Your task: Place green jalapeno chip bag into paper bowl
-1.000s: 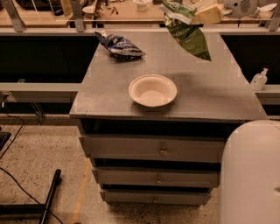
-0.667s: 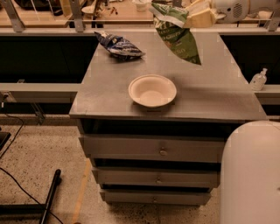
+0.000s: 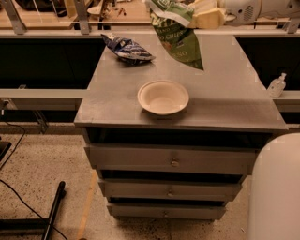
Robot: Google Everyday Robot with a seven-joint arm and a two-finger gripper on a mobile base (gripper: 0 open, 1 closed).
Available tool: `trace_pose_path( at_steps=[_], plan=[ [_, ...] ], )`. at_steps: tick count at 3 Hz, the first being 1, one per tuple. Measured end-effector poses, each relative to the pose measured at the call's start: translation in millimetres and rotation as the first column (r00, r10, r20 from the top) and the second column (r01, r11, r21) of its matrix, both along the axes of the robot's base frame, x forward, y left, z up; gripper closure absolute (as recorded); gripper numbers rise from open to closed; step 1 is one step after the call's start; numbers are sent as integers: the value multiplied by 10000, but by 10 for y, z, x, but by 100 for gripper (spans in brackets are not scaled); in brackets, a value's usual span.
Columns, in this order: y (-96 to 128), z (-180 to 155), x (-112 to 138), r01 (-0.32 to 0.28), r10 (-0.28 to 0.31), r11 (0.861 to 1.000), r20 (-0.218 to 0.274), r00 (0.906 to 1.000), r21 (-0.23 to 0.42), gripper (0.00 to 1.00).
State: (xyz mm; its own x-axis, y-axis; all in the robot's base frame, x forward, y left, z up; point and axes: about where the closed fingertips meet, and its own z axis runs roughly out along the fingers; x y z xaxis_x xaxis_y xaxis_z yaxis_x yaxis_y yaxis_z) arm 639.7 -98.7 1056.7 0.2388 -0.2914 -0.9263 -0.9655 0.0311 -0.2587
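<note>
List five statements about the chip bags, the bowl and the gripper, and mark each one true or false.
1. The green jalapeno chip bag lies in the paper bowl. False: it hangs in the air from the gripper, at the top of the view.
2. The paper bowl is empty. True.
3. The dark blue chip bag lies on the tabletop, beyond the bowl. True.
4. The gripper is shut on the dark blue chip bag. False: it is shut on the green jalapeno chip bag.
5. A pump bottle stands off to the right of the tabletop. True.
</note>
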Motion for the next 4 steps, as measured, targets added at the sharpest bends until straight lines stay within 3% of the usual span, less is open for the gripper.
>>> trace_pose_path(
  at_steps=[1,2,3,4],
  plan=[
    [15,-14,-144,82,-31,9982,845,9964,-594,100],
    [1,-141,-248,336,-109,9915,1761,9843,-1259,100],
    [21,-276,-373,546,-267,9898,2053,9783,-1313,100],
    [126,-398,-554,244,68,9901,2201,9755,-1384,100]
  ],
)
